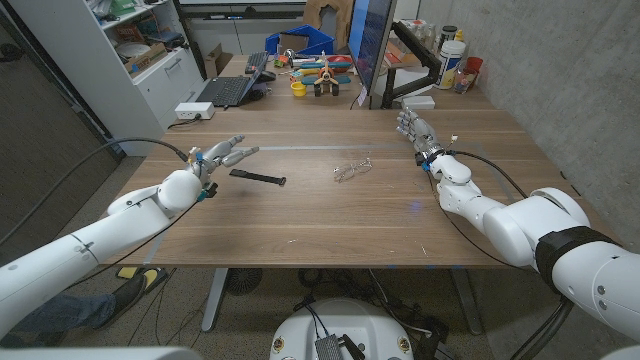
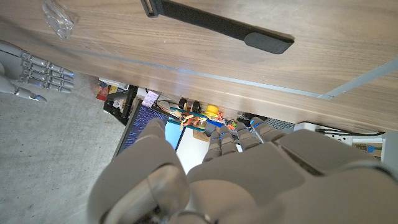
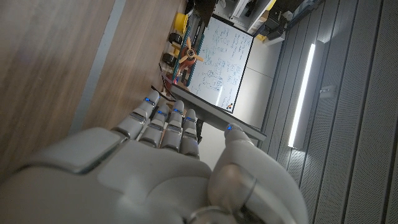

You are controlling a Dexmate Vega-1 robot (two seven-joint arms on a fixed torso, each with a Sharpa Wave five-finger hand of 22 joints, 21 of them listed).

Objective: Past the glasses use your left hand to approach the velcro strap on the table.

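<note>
Black and flat, the narrow velcro strap lies on the wooden worktop toward its left side, roughly midway between the near and far edges. The clear wire-framed glasses sit near the middle of the worktop, well apart from the strap on its right.

My left hand hovers just beside the strap's left end, a little toward the far edge, with the fingers stretched forward and spread, holding nothing. In my left wrist view the strap runs across the wood beyond my knuckles, one rounded end thicker than the rest.

As I judge it, the approach is nearly made; what remains is to bring the fingertips over the strap's middle. I would swing the hand slightly toward the near edge and lower it slowly, keeping the fingers parted so they straddle the strap rather than push it. The strap is thin and light, so a sideways brush could slide it along the smooth wood; coming down from above seems safer than sweeping in. The glasses are well clear, so I need not worry about them as long as I stay on the left side.

My right hand waits near the far right part of the worktop, fingers extended and empty.
</note>
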